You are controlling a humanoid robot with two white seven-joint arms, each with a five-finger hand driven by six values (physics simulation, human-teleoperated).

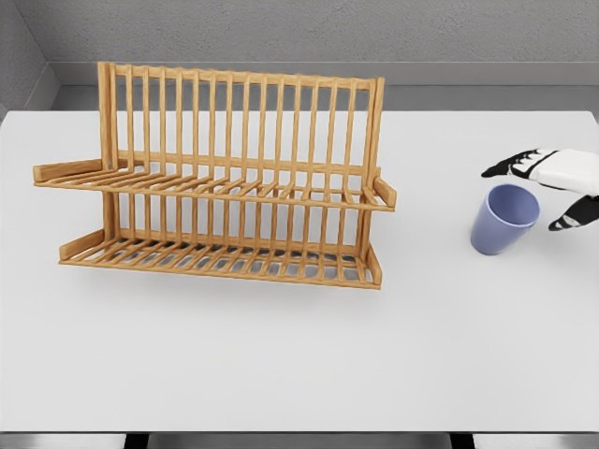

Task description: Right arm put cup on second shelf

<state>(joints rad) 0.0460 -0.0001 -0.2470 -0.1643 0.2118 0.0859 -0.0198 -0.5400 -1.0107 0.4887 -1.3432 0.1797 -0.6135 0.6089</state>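
- A smooth, matte, lavender-blue tapered cup (504,220) stands on the right part of the table, wider at its open rim than at its base, upright so the mouth faces up.
- It has no handle, and its inside is the same pale blue as its outer wall.
- The cup sits well apart from the two-tier wooden slatted dish rack (225,178), which occupies the left and middle of the table.
- The rack is honey-coloured wood: a tall back of thin upright bars, and two shelves of parallel slats, each with a low raised lip at its ends.
- The flat white table (281,355) has a plain, even surface; a grey wall rises behind it.
- The white right hand (552,182) with black fingertips enters from the right edge, just beside the cup's rim.
- Its fingers (510,166) are spread apart, extended above the rim, with the thumb lower at the cup's right; it grips nothing.
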